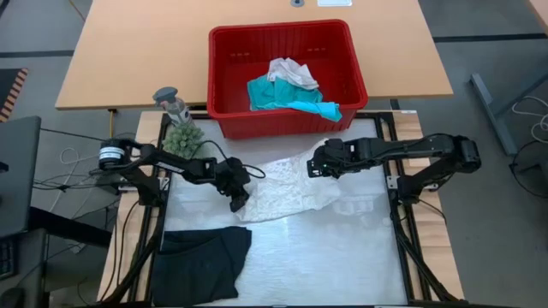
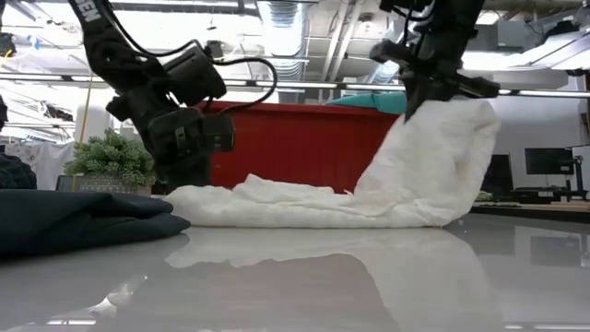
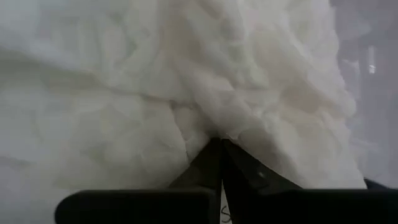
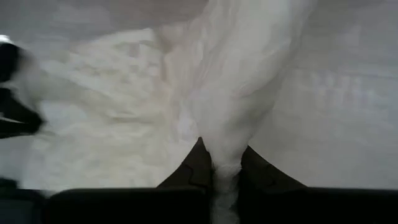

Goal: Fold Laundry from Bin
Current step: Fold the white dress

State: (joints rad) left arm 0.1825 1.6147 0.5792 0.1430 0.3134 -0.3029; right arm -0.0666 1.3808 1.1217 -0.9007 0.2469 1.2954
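From above I see the white lacy garment (image 1: 287,190) spread mid-table, my left gripper (image 1: 240,198) clenched on its near-left edge and my right gripper (image 1: 315,167) pinching its far-right corner, while low down that corner hangs lifted before the red bin (image 2: 295,146), black garment (image 2: 78,221) alongside.
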